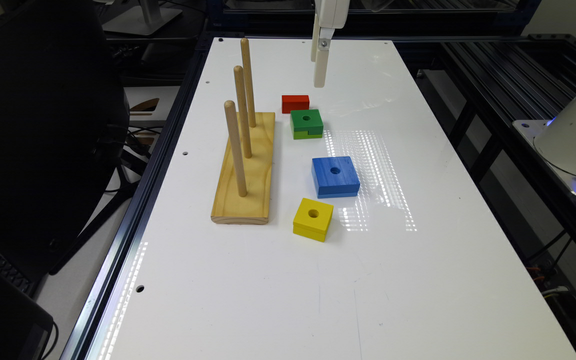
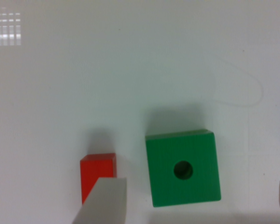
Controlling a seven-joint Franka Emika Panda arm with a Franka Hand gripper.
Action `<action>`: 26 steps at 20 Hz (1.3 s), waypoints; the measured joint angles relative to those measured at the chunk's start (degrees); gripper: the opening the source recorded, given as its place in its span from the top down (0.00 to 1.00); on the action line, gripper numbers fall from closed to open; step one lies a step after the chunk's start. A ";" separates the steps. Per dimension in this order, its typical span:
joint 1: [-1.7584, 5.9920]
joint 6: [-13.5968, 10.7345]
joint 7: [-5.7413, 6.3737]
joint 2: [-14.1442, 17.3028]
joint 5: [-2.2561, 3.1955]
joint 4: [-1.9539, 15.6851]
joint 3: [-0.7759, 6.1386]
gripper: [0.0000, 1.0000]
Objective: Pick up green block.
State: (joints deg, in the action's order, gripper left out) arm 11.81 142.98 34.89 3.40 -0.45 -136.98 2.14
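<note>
The green block [image 1: 306, 123] lies flat on the white table [image 1: 418, 260], with a dark green top, a lime lower layer, a round centre hole and a side notch. In the wrist view the green block [image 2: 183, 168] is seen from above, between my two spread fingers. My gripper [image 2: 196, 183] is open and holds nothing. In the exterior view the gripper [image 1: 319, 75] hangs well above the table, a little beyond the green block and apart from it.
A small red block [image 1: 295, 103] sits just behind the green one, close to one finger [image 2: 102, 200] in the wrist view. A blue block [image 1: 335, 176] and a yellow block [image 1: 313, 218] lie nearer the front. A wooden base with three upright pegs [image 1: 245, 170] stands at the exterior view's left.
</note>
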 joint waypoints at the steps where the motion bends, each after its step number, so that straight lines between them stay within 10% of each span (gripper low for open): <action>1: 0.00 0.00 0.01 0.00 0.00 0.00 0.07 0.00; 26: 0.01 5.55 0.09 7.40 -0.01 0.05 0.35 0.00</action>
State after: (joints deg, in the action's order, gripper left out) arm 11.82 148.53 34.98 10.80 -0.46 -136.94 2.49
